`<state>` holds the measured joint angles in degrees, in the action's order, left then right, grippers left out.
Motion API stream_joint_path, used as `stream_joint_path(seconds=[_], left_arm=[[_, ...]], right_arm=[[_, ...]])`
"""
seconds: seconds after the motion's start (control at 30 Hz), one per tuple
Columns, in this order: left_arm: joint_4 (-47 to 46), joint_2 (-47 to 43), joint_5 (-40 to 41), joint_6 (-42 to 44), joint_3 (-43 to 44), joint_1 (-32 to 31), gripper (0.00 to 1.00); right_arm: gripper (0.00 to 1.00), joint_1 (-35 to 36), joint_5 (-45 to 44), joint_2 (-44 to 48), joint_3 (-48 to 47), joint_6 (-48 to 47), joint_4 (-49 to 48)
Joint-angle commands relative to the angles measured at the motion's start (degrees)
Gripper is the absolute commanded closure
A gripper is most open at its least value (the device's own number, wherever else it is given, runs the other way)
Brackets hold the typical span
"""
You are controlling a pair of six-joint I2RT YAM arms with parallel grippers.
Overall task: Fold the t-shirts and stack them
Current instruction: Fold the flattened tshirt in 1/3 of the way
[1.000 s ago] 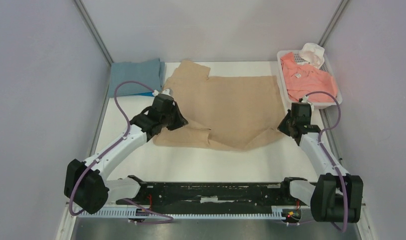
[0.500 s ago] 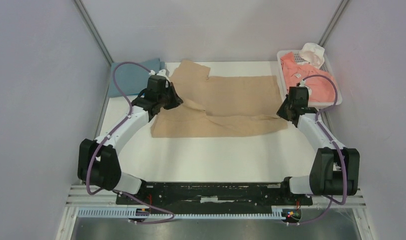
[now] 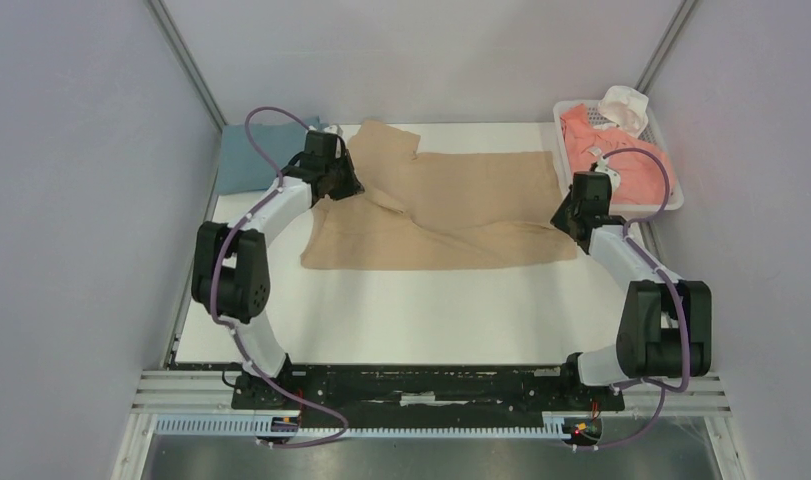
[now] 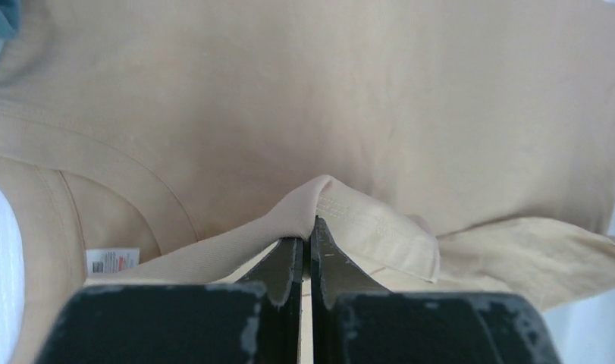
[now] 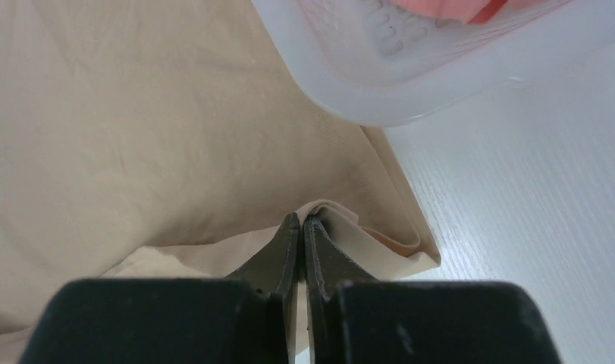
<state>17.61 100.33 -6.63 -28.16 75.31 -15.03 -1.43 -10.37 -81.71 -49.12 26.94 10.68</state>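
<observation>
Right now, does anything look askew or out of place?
Yes: the tan t-shirt lies unevenly folded. Its pinched edge sits farther back at the left fingers than at the right fingers, so the flap runs diagonally, and one sleeve sticks out at the far left. Nothing spilled or damaged.

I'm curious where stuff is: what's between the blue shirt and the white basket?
The tan t-shirt lies between the blue shirt and the basket, partly folded over itself. The top view shows it.
</observation>
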Motion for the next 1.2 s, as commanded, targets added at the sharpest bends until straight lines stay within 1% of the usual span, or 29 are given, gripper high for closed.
stream_joint_path(seconds=[0.0, 0.03, 0.07, 0.1, 0.13, 0.17, 0.23, 0.27, 0.3, 0.33, 0.37, 0.4, 0.43, 0.47, 0.5, 0.57, 0.67, 0.73, 0.8, 0.93, 1.03, 1.1, 1.17], left_arm=[[0.6, 6.1, 1.3, 1.3, 7.1, 1.8, 0.97], [0.7, 8.0, 1.4, 1.4, 8.8, 2.1, 0.88], [1.3, 9.5, 1.1, 1.0, 10.6, 2.5, 0.73], [2.3, 11.4, 0.9, 0.6, 13.1, 2.8, 0.52], [3.1, 13.1, 1.0, 0.3, 15.3, 3.1, 0.34], [3.5, 14.5, 1.0, -0.2, 17.1, 3.3, 0.23], [6.1, 16.9, 0.8, -0.4, 21.7, 3.8, 0.21], [7.6, 17.7, 0.5, -0.3, 23.3, 3.9, 0.21], [8.4, 17.6, 0.0, -0.2, 23.8, 3.9, 0.2], [8.5, 17.0, -1.1, -0.3, 23.0, 3.9, 0.2], [8.5, 15.8, -1.9, -0.7, 21.3, 3.8, 0.19], [8.0, 14.4, -2.5, -1.1, 19.2, 3.7, 0.19], [6.8, 12.3, -3.5, -1.6, 15.9, 3.6, 0.19], [5.0, 10.2, -4.5, -2.1, 12.3, 3.4, 0.19], [3.4, 8.3, -5.6, -3.0, 9.2, 3.0, 0.18], [-0.6, 4.5, -8.0, -4.2, 2.9, 2.1, 0.18], [-5.3, 1.5, -8.4, -6.2, -4.5, 0.3, 0.18], [-5.6, 1.9, -9.4, -6.9, -6.2, -0.2, 0.17], [-5.5, 2.7, -10.0, -7.2, -7.7, -0.2, 0.17], [-5.7, 3.2, -7.3, -8.1, -11.5, -0.2, 0.17], [-6.7, 3.6, -7.3, -9.0, -15.5, -0.2, 0.16], [-8.8, 3.6, -8.4, -10.7, -19.0, -0.2, 0.16], [-8.1, 3.1, -9.4, -10.9, -20.9, -0.2, 0.16]], right_arm=[[0.92, 0.0, -3.9, -2.0, 0.0, 0.8, -4.5], [0.87, 0.1, -5.0, -2.5, -0.1, 1.6, -4.7], [0.8, 0.1, -5.6, -2.8, -0.1, 2.3, -5.2], [0.76, 0.0, -5.2, -2.7, 0.0, 3.0, -6.2], [0.71, 0.2, -4.5, -2.5, 0.3, 3.4, -7.6], [0.66, 0.2, -3.6, -2.1, 0.3, 3.6, -8.5], [0.53, 1.0, -3.2, -1.2, -0.1, 3.0, -9.0], [0.48, 1.1, -3.5, -0.5, -0.3, 2.2, -8.8], [0.42, 2.8, -3.9, 0.3, -0.3, 1.5, -8.4], [0.34, 3.6, -4.7, 1.1, -0.3, 0.9, -7.8], [0.27, 4.6, -5.8, 1.9, -0.2, 0.2, -7.0], [0.15, 5.6, -6.5, 2.5, -0.2, -0.3, -6.3], [0.09, 6.6, -7.1, 3.1, -0.1, -0.8, -5.4], [0.07, 8.0, -7.5, 3.7, 0.1, -1.3, -5.0], [0.02, 9.6, -8.1, 4.1, 0.4, -1.6, -4.6], [0.02, 14.0, -9.9, 4.0, 1.0, -2.3, -4.7], [0.02, 18.5, -8.3, 0.9, 2.2, -2.3, -6.8], [0.02, 18.9, -6.2, -1.6, 3.2, -1.3, -7.6], [0.02, 18.9, -6.3, -3.8, 4.1, -0.9, -7.8], [0.02, 18.4, -8.4, -6.8, 5.6, -2.0, -7.7], [0.02, 17.8, -11.4, -7.2, 8.6, -1.3, -8.0], [0.02, 17.4, -10.5, -7.3, 11.0, -0.1, -8.3], [0.02, 17.4, -7.8, -6.4, 13.4, 1.3, -8.4]])
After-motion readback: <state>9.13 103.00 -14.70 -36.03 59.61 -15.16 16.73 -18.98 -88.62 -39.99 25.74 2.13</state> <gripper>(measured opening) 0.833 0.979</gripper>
